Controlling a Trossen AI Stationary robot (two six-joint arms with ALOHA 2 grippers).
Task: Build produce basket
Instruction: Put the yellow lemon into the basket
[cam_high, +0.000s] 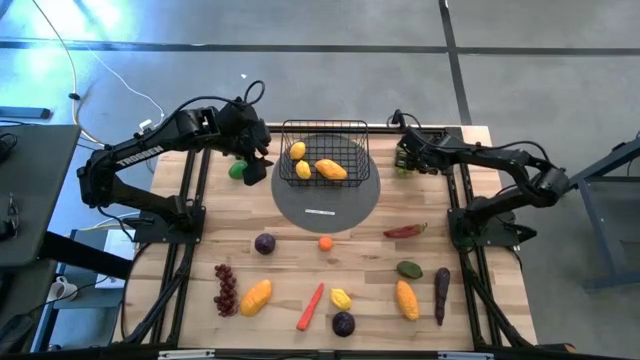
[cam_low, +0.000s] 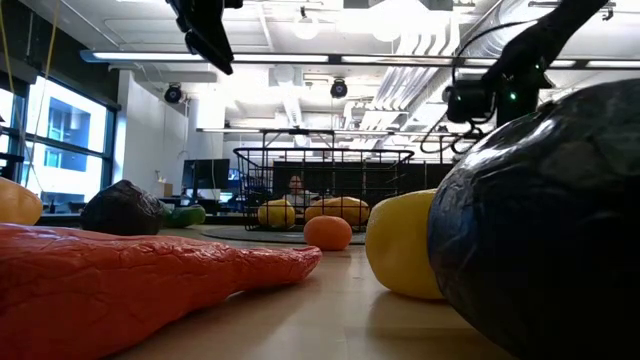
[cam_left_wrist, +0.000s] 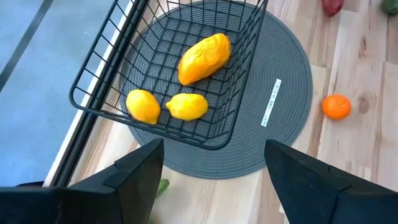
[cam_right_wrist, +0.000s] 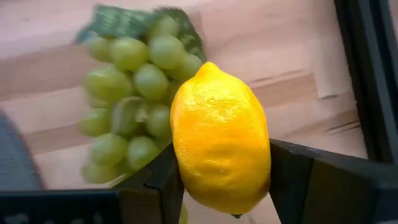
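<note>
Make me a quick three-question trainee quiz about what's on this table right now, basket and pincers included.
1. True or false: the basket holds three yellow-orange pieces of produce.
2. What is the right pincer closed on? A) red chili B) lemon C) carrot
3. Fill in: the basket sits on a grey round ____.

Key:
1. True: two lemons and a mango lie inside.
2. B: a lemon sits between its fingers, beside the green grapes.
3. mat.

The black wire basket holds two lemons and a mango; other produce lies scattered across the surface.
</note>
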